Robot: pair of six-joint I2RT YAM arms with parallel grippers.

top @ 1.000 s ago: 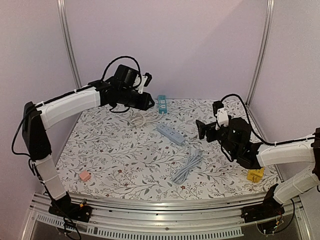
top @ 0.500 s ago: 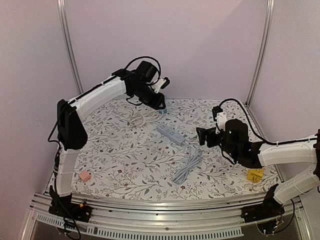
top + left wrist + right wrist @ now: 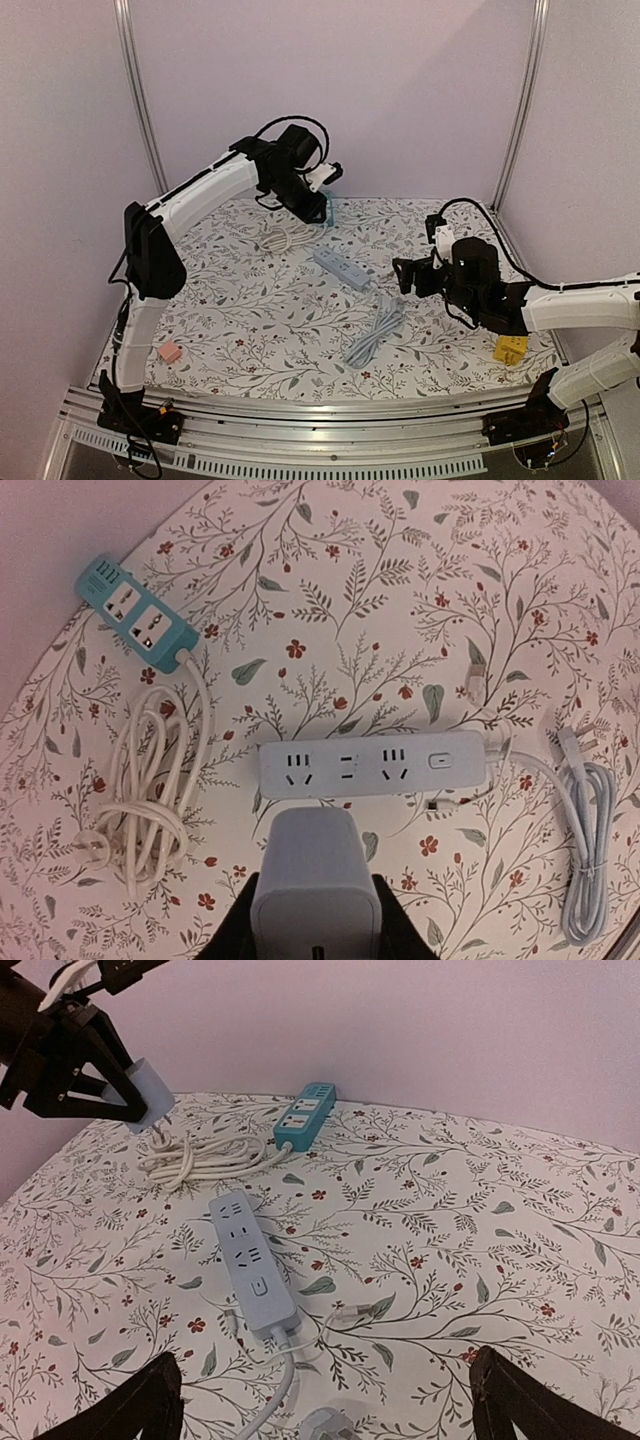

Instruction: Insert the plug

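scene inventory, one moment.

- surface: covered in a white cloth with a floral print, and carries every loose item below.
- left hand: pressed together on the plug, one dark finger on each side of it. it is raised over the far part of the surface, near the back wall.
- plug: pale, blocky body pinched in the left hand and held in the air. it touches neither strip. in the left wrist view it sits just beside the long edge of the pale power strip, at the socket end.
- pale power strip: lies flat near the middle of the surface. it has three socket groups in a row and a switch at one end, all sockets unoccupied.
- grey cable: runs from the pale strip's switch end and is folded in a long bundle on the near side.
- teal power strip: lies flat at the far edge by the wall.
- white cord: runs from the teal strip in a loose coil beside it, its own plug lying at the coil's end.
- right hand: fingers spread wide and holding nothing. it hangs over the right side of the surface, facing the pale strip.
- pink block: near the front left edge.
- yellow block: front right, beside the right arm.
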